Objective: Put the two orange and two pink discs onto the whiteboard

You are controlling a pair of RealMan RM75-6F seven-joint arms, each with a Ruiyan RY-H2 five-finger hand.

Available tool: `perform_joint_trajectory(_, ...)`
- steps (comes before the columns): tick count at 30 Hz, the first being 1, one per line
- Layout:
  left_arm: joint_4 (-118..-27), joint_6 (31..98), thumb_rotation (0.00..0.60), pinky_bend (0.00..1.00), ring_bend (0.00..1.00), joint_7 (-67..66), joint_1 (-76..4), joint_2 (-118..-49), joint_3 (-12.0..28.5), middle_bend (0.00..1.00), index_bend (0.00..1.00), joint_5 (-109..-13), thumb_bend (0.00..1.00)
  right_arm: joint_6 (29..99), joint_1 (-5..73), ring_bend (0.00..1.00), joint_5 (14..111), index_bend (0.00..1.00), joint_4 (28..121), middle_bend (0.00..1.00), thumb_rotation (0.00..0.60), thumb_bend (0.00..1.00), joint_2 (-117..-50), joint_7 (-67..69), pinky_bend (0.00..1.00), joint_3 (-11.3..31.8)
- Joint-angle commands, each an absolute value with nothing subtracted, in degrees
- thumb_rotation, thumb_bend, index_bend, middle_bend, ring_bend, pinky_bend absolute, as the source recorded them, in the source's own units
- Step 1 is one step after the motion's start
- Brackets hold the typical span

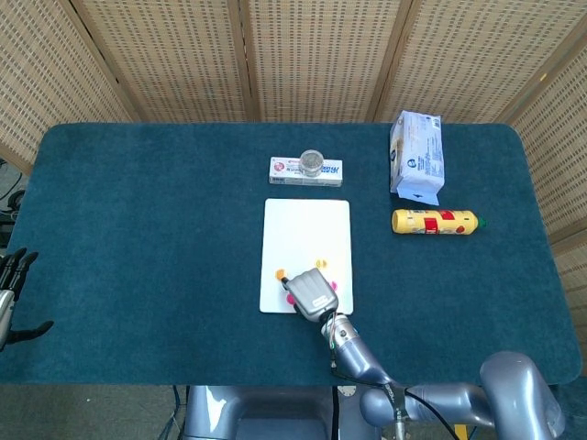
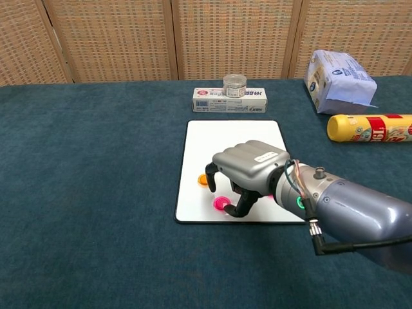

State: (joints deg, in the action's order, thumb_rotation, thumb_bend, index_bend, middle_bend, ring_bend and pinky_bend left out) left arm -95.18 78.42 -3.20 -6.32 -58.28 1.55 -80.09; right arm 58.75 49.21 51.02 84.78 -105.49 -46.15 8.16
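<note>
The whiteboard (image 1: 307, 229) lies flat at the table's middle, also in the chest view (image 2: 235, 138). One orange disc (image 2: 203, 179) and one pink disc (image 2: 222, 203) lie flat on its near left part. A second orange disc (image 1: 321, 264) and a second pink disc (image 1: 334, 286) show on the board beside my right hand (image 1: 310, 293). That hand (image 2: 248, 170) arches over the board's near edge, fingers curved down around the pink disc, thumb just beside it, holding nothing. My left hand (image 1: 11, 291) hangs at the far left edge, fingers spread and empty.
A white box (image 2: 229, 100) with a small jar (image 2: 234, 84) on it stands behind the board. A white and blue pack (image 2: 339, 80) and a lying yellow bottle (image 2: 370, 127) are at the back right. Wicker screens close off the far side.
</note>
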Motion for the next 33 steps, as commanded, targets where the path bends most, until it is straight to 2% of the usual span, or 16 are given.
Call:
perform_joint_trajectory(1,-95.2,78.3,0.6,0.0,0.0,-3.2,-6.4,-58.3,1.5,0.0,0.0,-80.1,0.0,58.8,49.2,0.92,51.0,0.31,84.8,0.99,0.6,0.41,-105.5,-46.0,1.0,8.3)
perform_joint_trajectory(8,-95.1,78.3,0.6,0.0,0.0,-2.9,-6.4,-58.2,1.6,0.0,0.0,-80.1,0.0,60.3,48.7,0.92,53.2,0.31,87.1,0.99,0.6,0.41,-103.9,-45.0,1.0,8.2)
perform_joint_trajectory(15,-95.0,78.5,0.6,0.0,0.0,-1.7,-6.3,-57.8,1.5,0.0,0.0,-80.6,0.0,66.1,44.1,0.92,62.9,0.31,94.9,0.98,0.6,0.41,-93.6,-37.2,1.0,7.3)
perform_joint_trajectory(17,-95.0,78.8,0.6,0.0,0.0,-1.4,-6.1,-57.7,1.4,0.0,0.0,-81.0,0.0,67.8,42.1,0.9,65.9,0.31,96.7,0.95,0.6,0.41,-89.4,-33.0,1.0,6.8)
perform_joint_trajectory(20,-94.9,80.0,0.6,0.0,0.0,-0.7,-5.7,-57.7,1.2,0.0,0.0,-82.0,0.0,73.2,36.5,0.75,73.4,0.31,98.1,0.8,0.6,0.41,-80.7,-21.9,0.96,4.8)
perform_joint_trajectory(22,-94.8,80.8,0.6,0.0,0.0,-0.5,-5.4,-57.8,1.1,0.0,0.0,-82.8,0.0,76.1,33.5,0.57,77.4,0.31,96.8,0.62,0.6,0.41,-76.6,-15.5,0.81,3.1)
perform_joint_trajectory(23,-94.8,81.2,0.6,0.0,0.0,-0.6,-5.2,-57.9,1.0,0.0,0.0,-83.1,0.0,77.6,32.0,0.43,78.5,0.3,96.0,0.49,0.6,0.38,-75.1,-13.2,0.67,2.6)
perform_joint_trajectory(24,-94.8,81.5,0.6,0.0,0.0,-0.7,-5.1,-58.0,1.0,0.0,0.0,-83.4,0.0,79.0,30.7,0.29,79.3,0.29,95.1,0.37,0.6,0.32,-73.8,-11.0,0.53,2.1)
perform_joint_trajectory(27,-94.7,82.3,0.6,0.0,0.0,-1.0,-4.8,-58.3,0.8,0.0,0.0,-84.0,0.0,81.7,27.0,0.05,79.7,0.19,93.3,0.11,0.6,0.1,-70.9,-5.7,0.25,1.0)
perform_joint_trajectory(29,-94.6,82.8,0.6,0.0,0.0,-1.4,-4.6,-58.6,0.7,0.0,0.0,-84.3,0.0,83.3,24.5,0.0,79.7,0.14,92.2,0.02,0.6,0.01,-69.3,-1.6,0.17,0.5)
perform_joint_trajectory(33,-94.1,84.4,0.6,0.0,0.0,-2.3,-3.9,-59.6,0.9,0.0,0.0,-84.4,0.0,88.2,19.1,0.0,79.9,0.08,89.2,0.0,0.6,0.0,-68.3,5.1,0.1,-0.1)
